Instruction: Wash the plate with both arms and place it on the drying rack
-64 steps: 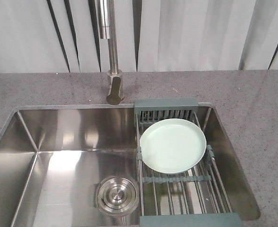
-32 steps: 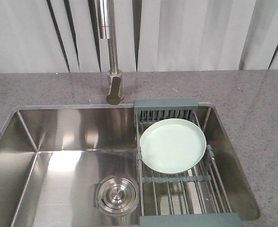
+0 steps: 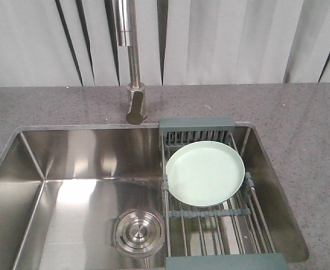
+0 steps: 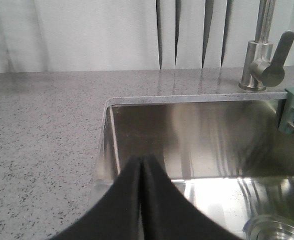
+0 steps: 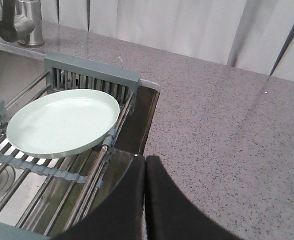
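- Exterior front-facing view: grey speckled countertop (image 3: 311,129) surrounds a stainless steel sink (image 3: 86,163); pale vertical blinds (image 3: 226,39) hang behind.
- Sink basin: round steel drain (image 3: 139,231) sits in the floor, left of the rack.
- Drying rack (image 3: 209,225): steel rods with grey-green crossbars and end blocks, spans the right part of the sink front to back.
- Faucet (image 3: 132,73): steel, stands on the counter behind the sink, just left of the rack's far end block; the lever shows clearly in the left wrist view.
- Plate (image 3: 205,173): pale mint-green, lies flat and face up on the rack rods, in the rack's rear half, near the far end block. No gripper touches it.
- Left wrist-mounted view: left gripper (image 4: 142,165) has its black fingers pressed together, tips meeting, nothing between them. It hangs over the sink's left edge, with the faucet at upper right.
- Right wrist-mounted view: right gripper (image 5: 144,162) likewise has fingers pressed together, holding nothing. It sits over the sink's right edge, beside the rack; the plate lies to its left, apart from it.
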`<state>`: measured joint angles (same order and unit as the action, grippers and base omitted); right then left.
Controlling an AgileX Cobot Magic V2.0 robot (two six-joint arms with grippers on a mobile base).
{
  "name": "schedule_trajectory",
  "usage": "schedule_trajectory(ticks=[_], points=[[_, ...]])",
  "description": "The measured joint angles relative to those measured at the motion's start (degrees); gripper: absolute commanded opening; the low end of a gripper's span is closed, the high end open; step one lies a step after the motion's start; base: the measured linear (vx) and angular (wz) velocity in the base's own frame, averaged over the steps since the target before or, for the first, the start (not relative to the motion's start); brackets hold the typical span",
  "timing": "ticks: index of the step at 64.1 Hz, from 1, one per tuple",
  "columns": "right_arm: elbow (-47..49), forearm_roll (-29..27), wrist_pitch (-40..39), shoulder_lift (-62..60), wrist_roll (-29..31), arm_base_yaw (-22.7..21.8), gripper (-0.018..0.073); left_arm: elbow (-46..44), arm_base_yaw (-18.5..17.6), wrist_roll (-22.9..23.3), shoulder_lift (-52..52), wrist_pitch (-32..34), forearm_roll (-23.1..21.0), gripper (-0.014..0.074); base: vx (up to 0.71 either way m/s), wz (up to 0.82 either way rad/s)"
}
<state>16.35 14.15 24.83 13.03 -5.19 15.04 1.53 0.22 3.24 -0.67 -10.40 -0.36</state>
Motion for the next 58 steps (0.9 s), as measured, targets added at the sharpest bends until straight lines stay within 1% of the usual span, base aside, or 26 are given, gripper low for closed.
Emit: schedule_trajectory(ticks=[28,30,34,44,51,58], points=[[0.0,-0.1,0.0,0.0,0.1,-0.3,-0.0008,0.0,0.0,0.0,0.0,0.0,0.0,-0.0006,0.0,0.0],[-0.1,-0.4,-0.4,0.0,0.1,-0.9,-0.0008,0.0,0.0,0.0,0.0,0.0,0.0,-0.0006,0.0,0.0],[-1.0,-1.6,-1.9,0.0,0.1,-3.6,-0.0008,0.0,0.0,0.0,0.0,0.0,0.0,-0.0006,0.0,0.0],[-5.2,-5.4,-9.3,0.0,0.1,-10.3,-0.0008,0.0,0.0,0.0,0.0,0.0,0.0,-0.0006,0.0,0.0],[-8.4,-6.5,-14.4,-0.1,0.1,-11.1,-0.0008,0.0,0.0,0.0,0.0,0.0,0.0,-0.0006,0.0,0.0],[-11.2,-6.7,-17.1,-1.8,0.2,-11.2,-0.0008,0.0,0.0,0.0,0.0,0.0,0.0,-0.0006,0.0,0.0]])
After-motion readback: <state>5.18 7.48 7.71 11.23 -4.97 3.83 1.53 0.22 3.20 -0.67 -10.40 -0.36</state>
